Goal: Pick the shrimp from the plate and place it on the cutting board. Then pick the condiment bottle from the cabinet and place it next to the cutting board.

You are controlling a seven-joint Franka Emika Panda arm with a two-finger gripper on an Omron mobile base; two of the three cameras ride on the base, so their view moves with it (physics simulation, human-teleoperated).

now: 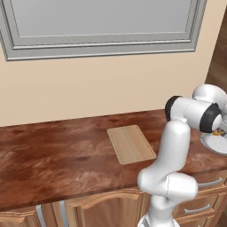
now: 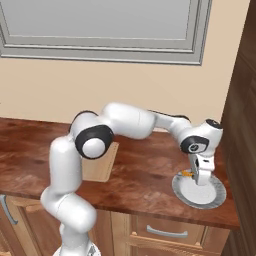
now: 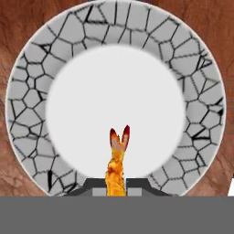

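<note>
One shrimp (image 3: 116, 162) sits pinched in the gripper (image 3: 116, 186) above one plate (image 3: 32, 77), one cutting board (image 1: 131, 143) well apart.

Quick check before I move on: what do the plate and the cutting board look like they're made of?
Plate: likely glazed ceramic, with a smooth white centre and a grey rim with a black crackle pattern. Cutting board: seemingly matte pale wood, with faint grain and an edge groove.
</note>
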